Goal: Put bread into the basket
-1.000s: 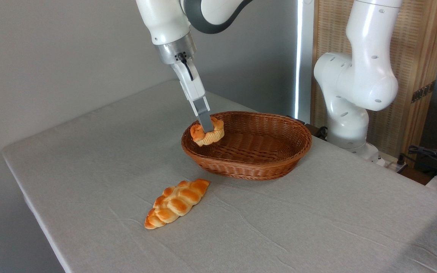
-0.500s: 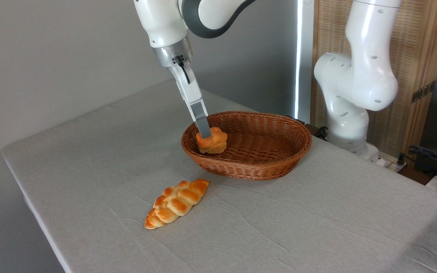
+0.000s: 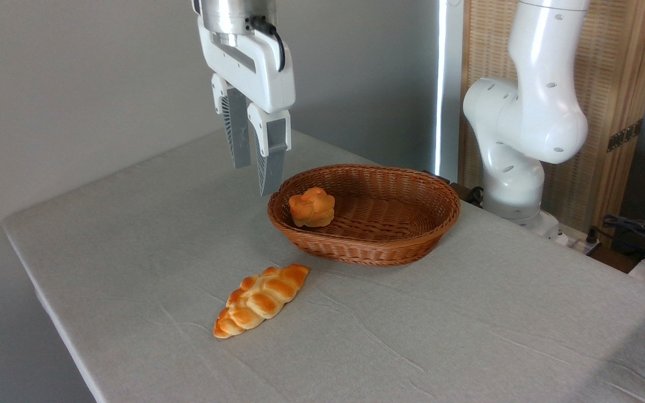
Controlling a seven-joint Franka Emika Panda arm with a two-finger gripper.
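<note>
Claw: your claw (image 3: 252, 173) hangs above the surface, up and to the left of the basket, with its two ribbed fingers (image 3: 271, 168) pointing down. You can see a wide gap between them, so it is wide open and has hold of nothing.

Bun: your small round golden-orange bun (image 3: 312, 207), knotted like a flower on top, sits inside the basket at its left end, resting against the inner wall and clear of the claw.

Basket: the oval brown wicker basket (image 3: 401, 246) stands on the surface towards the back, near the arm's white base (image 3: 515, 168). Apart from the bun, you see only bare weave inside it.

Braided loaf: the longer braided golden loaf (image 3: 261, 300) lies on the surface in front of the basket and to its left, apart from it, set diagonally with one end pointing towards the basket.

Surface: a pale grey cloth (image 3: 412, 336) covers it, lightly creased.

Background: a plain grey wall is on the left; a wooden slatted panel (image 3: 619, 84) stands behind the arm on the right, with some cables (image 3: 636, 229) at the far right edge.
</note>
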